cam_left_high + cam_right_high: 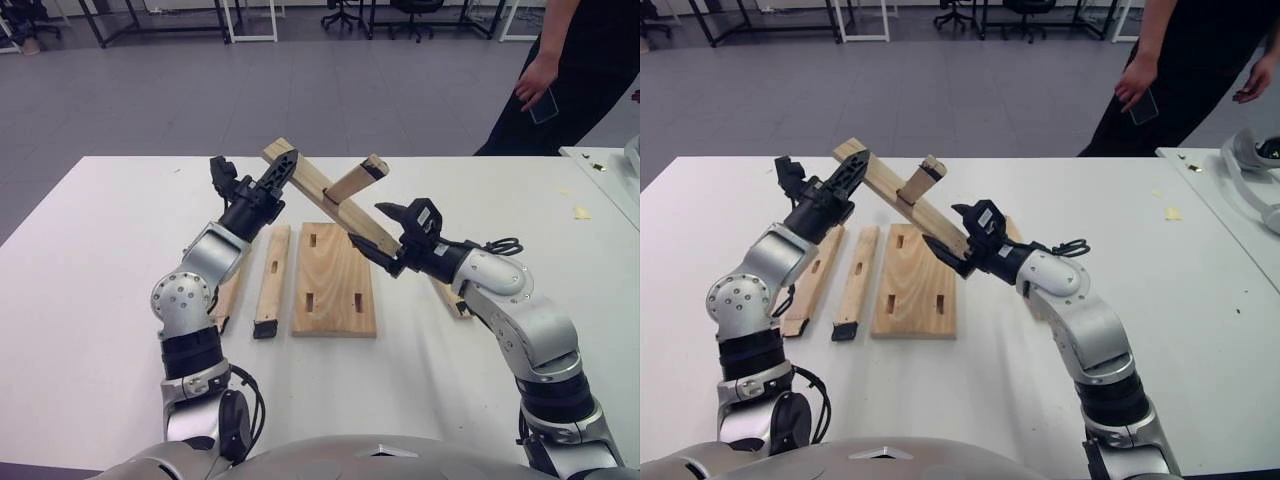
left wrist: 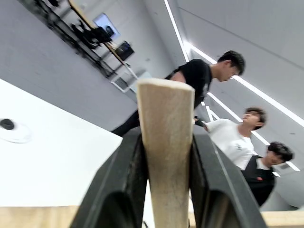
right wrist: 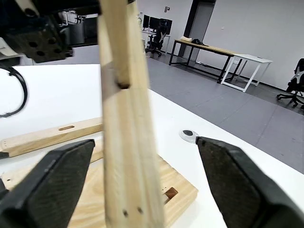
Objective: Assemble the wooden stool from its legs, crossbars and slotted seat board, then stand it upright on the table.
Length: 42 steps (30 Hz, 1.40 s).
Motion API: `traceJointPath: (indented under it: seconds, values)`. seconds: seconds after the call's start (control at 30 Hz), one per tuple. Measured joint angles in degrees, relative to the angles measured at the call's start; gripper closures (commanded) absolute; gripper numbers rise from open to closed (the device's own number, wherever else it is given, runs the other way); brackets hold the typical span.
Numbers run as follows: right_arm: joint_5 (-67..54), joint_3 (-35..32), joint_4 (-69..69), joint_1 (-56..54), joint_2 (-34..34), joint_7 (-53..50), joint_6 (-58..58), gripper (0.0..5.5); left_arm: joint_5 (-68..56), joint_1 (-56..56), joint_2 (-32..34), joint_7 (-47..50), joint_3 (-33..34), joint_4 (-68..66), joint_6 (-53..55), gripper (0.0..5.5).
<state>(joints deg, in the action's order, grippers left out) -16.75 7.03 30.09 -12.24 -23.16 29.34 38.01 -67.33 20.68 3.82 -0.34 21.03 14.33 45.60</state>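
Stool parts are not yet joined into a whole. We see the slotted seat board (image 1: pixel 335 285) lying flat on the white surface (image 1: pixel 100 300), between the two arms. We count three open slots in it; the corner where a fourth would sit is hidden behind the right tool (image 1: pixel 382 232).

One raised leg (image 1: pixel 318 185) slants over the board's far end. Its upper end is pinched tight in the left tool (image 1: pixel 283 170). One short crossbar (image 1: pixel 358 180) is seated in this leg and sticks up and away from it.

The right tool sits around the leg's lower part. Its pads (image 3: pixel 57 180) are spread wide on either side and do not touch the wood.

Two more legs lie flat on the surface, left of the board: the near leg (image 1: pixel 272 280) just beside it, and the outer leg (image 1: pixel 230 295) partly under the left arm.

A wood end (image 1: pixel 455 300) shows behind the right forearm. We cannot tell whether it belongs to the raised leg or is a separate piece.
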Motion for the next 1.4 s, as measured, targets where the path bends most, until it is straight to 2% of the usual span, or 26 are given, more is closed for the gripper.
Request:
traceJointPath:
  seconds: [0.2,0.33,0.7,1.13,1.33,1.4]
  values:
    - [1.47,-8.17,1.97,12.07,-3.48,-2.67,-0.86,1.04,-0.64,-13.72,2.65,19.95,1.37,20.31,1.76,4.49]
    - [3.72,-10.32,-0.50,15.28,-3.27,-5.23,-3.24,1.04,-2.32,-19.30,2.71,25.93,0.58,25.89,1.17,4.49]
    - [4.88,-10.19,-0.92,16.80,-2.90,-6.28,-4.39,1.04,3.99,-24.83,7.75,26.62,-5.16,33.80,-2.49,4.49]
    - [4.60,-9.18,2.01,16.65,-2.86,-6.66,-0.17,1.04,11.71,-29.05,9.31,30.37,-11.04,42.05,-3.46,4.49]
    - [4.20,-9.12,2.01,13.12,-2.89,-6.64,1.96,1.04,16.29,-29.31,9.32,34.47,-16.17,45.37,-2.81,4.49]
    - [3.66,-9.00,2.01,11.77,-3.10,-6.36,2.30,1.04,19.14,-29.84,9.32,35.81,-19.90,45.76,-4.09,4.49]
